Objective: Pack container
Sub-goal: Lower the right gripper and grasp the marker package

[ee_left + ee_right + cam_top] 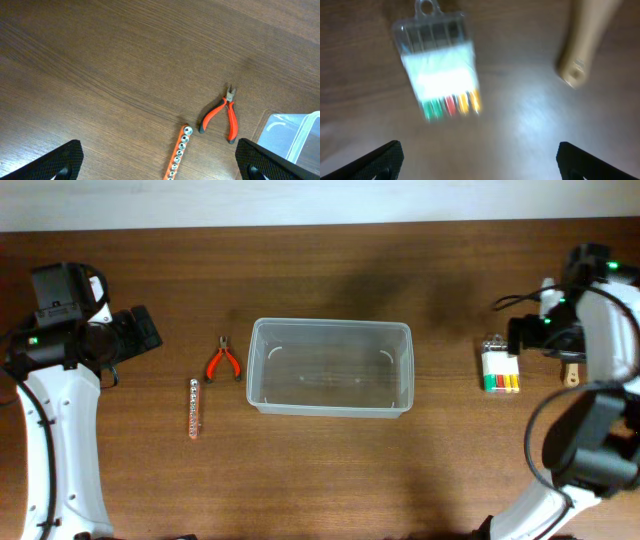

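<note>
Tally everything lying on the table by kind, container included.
Clear container: 1
Orange-handled pliers: 1
Orange socket strip: 1
Clear pack of coloured pieces: 1
Tan handle-like piece: 1
Total: 5

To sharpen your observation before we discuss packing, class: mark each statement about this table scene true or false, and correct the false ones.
1. The container has nothing in it. True.
2. The orange-handled pliers lie inside the container. False: they lie on the table to its left, next to the socket strip.
3. The blister pack lies on the table to the container's right. True.
4. The left hand is shut on the pliers. False: it is open and holds nothing.
5. The right hand is open. True.
</note>
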Robot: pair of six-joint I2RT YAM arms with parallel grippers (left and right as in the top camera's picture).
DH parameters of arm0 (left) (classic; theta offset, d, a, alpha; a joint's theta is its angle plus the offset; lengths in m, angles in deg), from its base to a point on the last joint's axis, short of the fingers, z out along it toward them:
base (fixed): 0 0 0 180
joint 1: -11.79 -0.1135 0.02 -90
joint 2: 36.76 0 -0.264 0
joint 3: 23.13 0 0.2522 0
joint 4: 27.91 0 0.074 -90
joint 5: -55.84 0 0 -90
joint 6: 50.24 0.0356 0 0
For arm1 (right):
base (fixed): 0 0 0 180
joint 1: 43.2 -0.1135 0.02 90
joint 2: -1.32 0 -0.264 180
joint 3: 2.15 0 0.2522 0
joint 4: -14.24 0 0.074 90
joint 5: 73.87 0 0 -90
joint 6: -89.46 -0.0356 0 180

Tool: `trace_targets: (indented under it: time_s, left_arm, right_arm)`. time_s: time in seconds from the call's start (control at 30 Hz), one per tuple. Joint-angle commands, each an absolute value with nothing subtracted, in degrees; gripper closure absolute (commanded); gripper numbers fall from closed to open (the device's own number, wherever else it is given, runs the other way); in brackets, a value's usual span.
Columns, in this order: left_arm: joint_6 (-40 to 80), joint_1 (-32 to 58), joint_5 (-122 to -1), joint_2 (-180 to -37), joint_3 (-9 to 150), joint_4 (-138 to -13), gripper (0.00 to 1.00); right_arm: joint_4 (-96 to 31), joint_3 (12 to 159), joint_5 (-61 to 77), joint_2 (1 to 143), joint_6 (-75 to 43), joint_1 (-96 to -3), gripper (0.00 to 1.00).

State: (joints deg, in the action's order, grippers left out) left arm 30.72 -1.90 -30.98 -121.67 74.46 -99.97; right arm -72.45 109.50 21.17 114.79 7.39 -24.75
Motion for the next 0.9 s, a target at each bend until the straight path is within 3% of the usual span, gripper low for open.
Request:
trace_targets:
  time_s: [0.0,0.87]
  left_arm:
    - [30.22,-2.25,-31.39,-120.49,74.14,-99.53,0.01]
    - [30.2,-2.25,-31.42,-120.49,74.14,-99.01,0.01]
  right_arm:
    - [-69.54,109.26,20.82,118.44,8.17,-27.61,0.01]
    - [-59.88,103.81,20.78,124.3,8.06,-27.41,0.01]
